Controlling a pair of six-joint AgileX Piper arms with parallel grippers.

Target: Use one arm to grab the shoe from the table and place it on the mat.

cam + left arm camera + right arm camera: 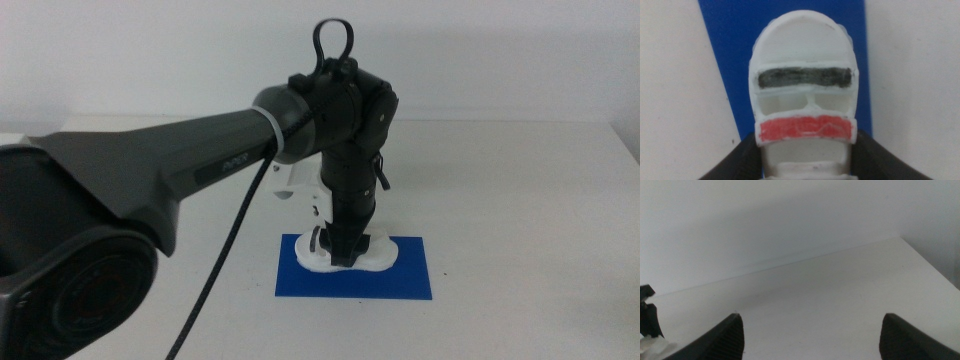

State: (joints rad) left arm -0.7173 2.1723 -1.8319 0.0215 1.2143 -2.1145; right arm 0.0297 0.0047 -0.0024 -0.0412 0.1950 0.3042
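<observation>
Your shoe [352, 257] lies on the mat [400, 275], a little toward 9 o'clock of the mat's centre in the middle view, with its long axis running along the mat's long side, roughly 9 to 3 o'clock across the table [520, 200]. In the left wrist view you see it from above: the rounded toe points to 12 o'clock, the dark strap [805, 78] sits nearer the toe and the red strap [806, 129] nearer the heel, with blue mat showing past the toe and down both flanks. The left gripper [340, 250] comes straight down on it, and its two jaws press against the shoe's sides near the middle of its length, just behind the red strap, so it is clamped across the shoe's width, at right angles to the long axis. From the middle view the sole looks level with the mat, though you cannot tell for certain whether it is fully resting or a hair above. The relation to watch is that the shoe is directly under and between the jaws, not beside them, so letting go should call for spreading the jaws sideways and lifting straight up, without dragging along the long axis. The left arm [180, 170] is plainly the nearer one. The right gripper [812, 335] waits well apart with its jaws spread wide and nothing between them, facing bare table.
</observation>
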